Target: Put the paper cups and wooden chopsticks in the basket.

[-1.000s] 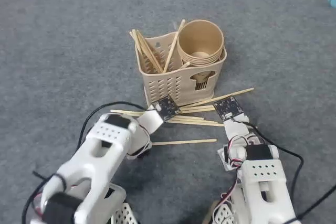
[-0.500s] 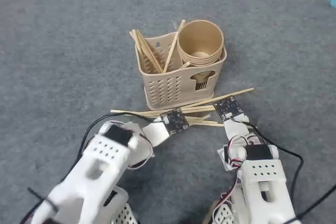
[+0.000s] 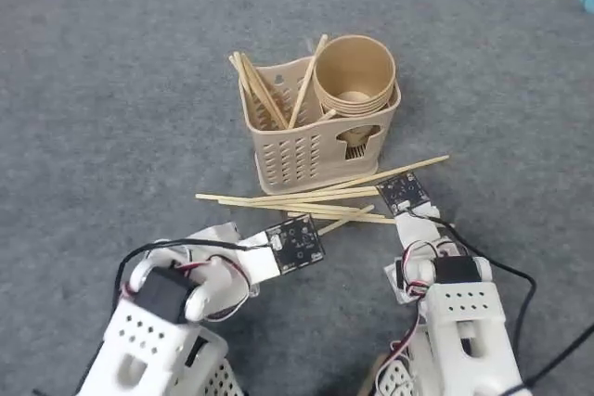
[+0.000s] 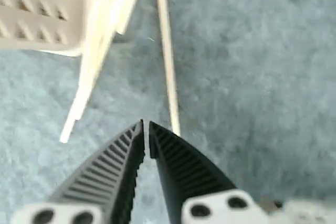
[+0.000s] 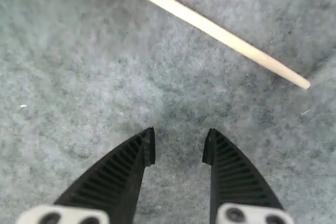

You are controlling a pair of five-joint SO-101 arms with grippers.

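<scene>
Grey tabletop (image 3: pixel 111 90) carries loose wooden chopsticks (image 3: pixel 306 198) mid-frame, just below the basket (image 3: pixel 297 150). We judge them light, stiff, rolling easily; best pinched mid-length. Our left fingers (image 4: pixel 118 156) sit nearly closed, empty; right fingers (image 5: pixel 126 166) parted, empty.

chopsticks (image 3: pixel 297 203) strewn before basket (image 3: pixel 306 150), open carpet (image 3: pixel 111 90) beside

Left gripper (image 4: pixel 146 127): black ribbed fingers (image 4: pixel 176 158) pressed nearly together, a hairline slit between the tips.
Right gripper (image 5: pixel 179 136): fingers (image 5: pixel 118 174) spread, a wide gap between the tips.
Left arm (image 3: pixel 158 322): white, bent, angled forward and inward toward the other arm; wrist sits behind and above its fingers.
Right arm (image 3: pixel 461 317): white, pointing straight ahead; wrist directly behind its fingers, cables looped along it.
</scene>
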